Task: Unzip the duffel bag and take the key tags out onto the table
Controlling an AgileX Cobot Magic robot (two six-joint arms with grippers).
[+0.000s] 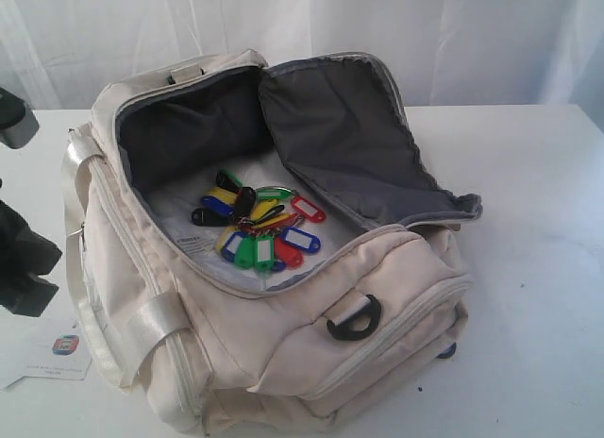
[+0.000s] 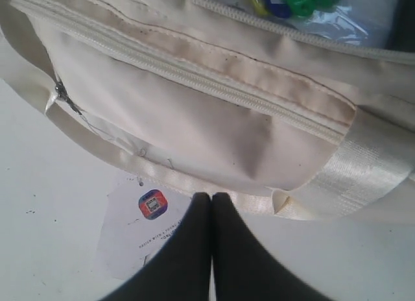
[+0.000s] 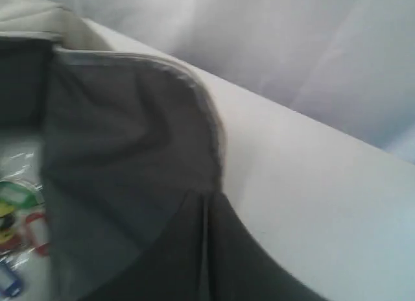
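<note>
Left hand (image 2: 211,207): fingers pressed together, gripping nothing. We log it hovering over the table (image 1: 528,221), just beside the bag's long side and at the edge of a small white paper card (image 2: 139,229) with a coloured logo.

Right hand (image 3: 204,204): fingers likewise together. We place it above the grey lining flap (image 1: 349,136). This wrist view is blurred, so we cannot tell whether the tips touch the cloth.

Duffel bag (image 1: 283,353): cream-white, resting on the table. The main zipper is undone and the top flap is thrown back to the right in the exterior view, its dark grey lining facing up. The side pocket zipper (image 2: 194,77) is closed. A shiny white strap (image 2: 363,165) runs down the side nearest the left hand. A black D-ring (image 1: 356,320) hangs on the panel facing the exterior camera.

Key tags (image 1: 260,232): one bunch in green, blue, red, yellow and black, on metal rings. We find them lying inside the bag on its pale floor, near the middle of the opening, touched by neither hand.
</note>
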